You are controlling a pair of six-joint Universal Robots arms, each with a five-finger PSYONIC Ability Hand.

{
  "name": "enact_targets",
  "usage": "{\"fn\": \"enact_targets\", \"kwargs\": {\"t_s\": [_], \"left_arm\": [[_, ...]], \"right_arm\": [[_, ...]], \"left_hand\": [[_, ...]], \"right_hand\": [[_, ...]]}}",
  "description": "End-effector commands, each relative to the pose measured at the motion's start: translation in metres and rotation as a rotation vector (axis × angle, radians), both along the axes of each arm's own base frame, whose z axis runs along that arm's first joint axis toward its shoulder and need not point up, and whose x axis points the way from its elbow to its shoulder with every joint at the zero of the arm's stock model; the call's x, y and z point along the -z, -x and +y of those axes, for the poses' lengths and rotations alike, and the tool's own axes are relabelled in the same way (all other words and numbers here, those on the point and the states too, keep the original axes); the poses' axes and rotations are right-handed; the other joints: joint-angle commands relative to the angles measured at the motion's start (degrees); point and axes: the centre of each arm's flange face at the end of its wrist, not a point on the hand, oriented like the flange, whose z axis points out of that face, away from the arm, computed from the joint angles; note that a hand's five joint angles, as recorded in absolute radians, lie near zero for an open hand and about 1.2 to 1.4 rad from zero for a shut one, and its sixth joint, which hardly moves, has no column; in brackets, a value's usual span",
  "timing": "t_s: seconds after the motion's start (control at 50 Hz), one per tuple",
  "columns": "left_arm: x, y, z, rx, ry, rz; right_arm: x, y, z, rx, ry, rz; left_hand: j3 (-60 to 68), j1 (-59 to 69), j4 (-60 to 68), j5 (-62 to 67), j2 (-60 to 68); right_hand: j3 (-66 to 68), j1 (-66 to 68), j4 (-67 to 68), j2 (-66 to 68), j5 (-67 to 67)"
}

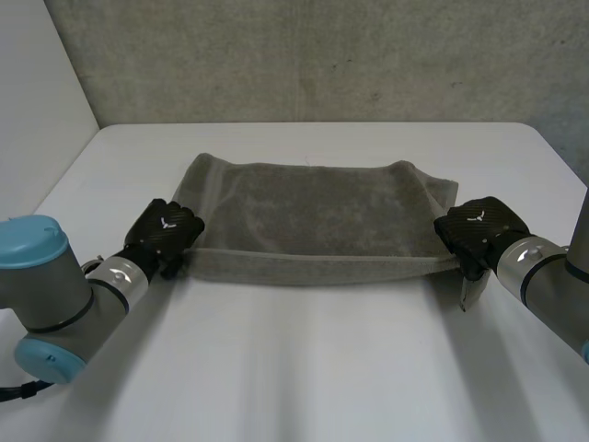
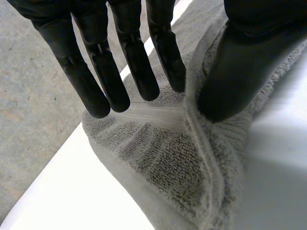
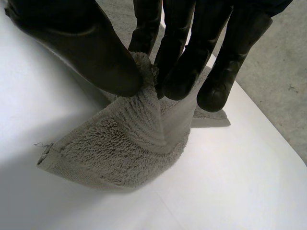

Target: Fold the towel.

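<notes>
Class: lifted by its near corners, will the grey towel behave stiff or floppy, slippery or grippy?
Probably floppy: the towel creases where the right hand pinches it. It would likely sag between that and the left hand. Its looped pile looks grippy.

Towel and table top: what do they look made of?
Grey towel looks like terry cloth, probably cotton: looped pile, flat woven band near its edge. White table is smooth and matte, maybe laminate or painted board; the look leaves it open.

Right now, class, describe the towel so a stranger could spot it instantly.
Find the white table. Across its middle lies the grey towel, near corners pinched by the left robot hand and the right robot hand. It is the only cloth, soft and ribbed.
</notes>
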Motion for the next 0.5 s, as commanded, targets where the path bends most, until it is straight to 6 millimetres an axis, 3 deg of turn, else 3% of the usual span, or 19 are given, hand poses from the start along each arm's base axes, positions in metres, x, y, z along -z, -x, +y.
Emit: {"fn": "enact_targets", "kwargs": {"t_s": [0.02,0.08,0.12,0.14,0.18,0.22,0.3,0.5], "left_arm": [[0.004,-0.001,0.001,-0.003,-0.014,-0.001],[0.004,-0.001,0.001,-0.006,-0.018,-0.003],[0.004,-0.001,0.002,-0.004,-0.024,-0.004],[0.004,-0.001,0.003,-0.006,-0.026,-0.003],[0.002,-0.002,0.003,-0.008,-0.022,0.001],[-0.002,-0.006,0.000,-0.020,-0.015,0.006],[-0.010,-0.007,-0.002,-0.025,0.009,0.013],[-0.030,-0.028,-0.023,-0.110,0.026,0.103]], "right_arm": [[0.001,0.001,-0.001,0.017,-0.002,-0.032],[0.002,0.001,-0.002,0.027,-0.015,-0.053],[0.004,0.001,-0.002,0.030,-0.026,-0.062],[0.006,0.001,-0.002,0.034,-0.034,-0.066],[0.008,0.001,-0.002,0.037,-0.045,-0.071],[0.012,0.001,-0.001,0.044,-0.069,-0.074],[0.020,0.002,0.001,0.056,-0.110,-0.069],[0.032,0.010,0.008,0.080,-0.167,-0.064]], "left_hand": [[-3.85,-3.93,-3.69,-4.08,-3.94],[-2.01,-2.10,-1.86,-2.24,-2.11],[5.41,5.32,5.56,5.17,5.31],[16.71,16.63,16.86,16.48,16.62],[16.82,16.74,16.97,16.59,16.73],[16.82,16.74,16.97,16.59,16.73],[16.82,16.74,16.97,16.59,16.73],[16.82,16.74,16.97,16.59,16.73]], "right_hand": [[3.04,3.70,2.87,5.23,3.23],[3.04,3.70,2.87,5.23,3.23],[3.04,3.70,2.87,5.23,3.23],[3.04,3.70,2.87,5.23,3.23],[-0.60,0.06,-0.77,1.59,-0.41],[-16.52,-15.85,-16.69,-14.33,-16.32],[-29.97,-29.31,-30.14,-27.78,-29.77],[-31.39,-30.72,-31.55,-29.20,-31.19]]}}
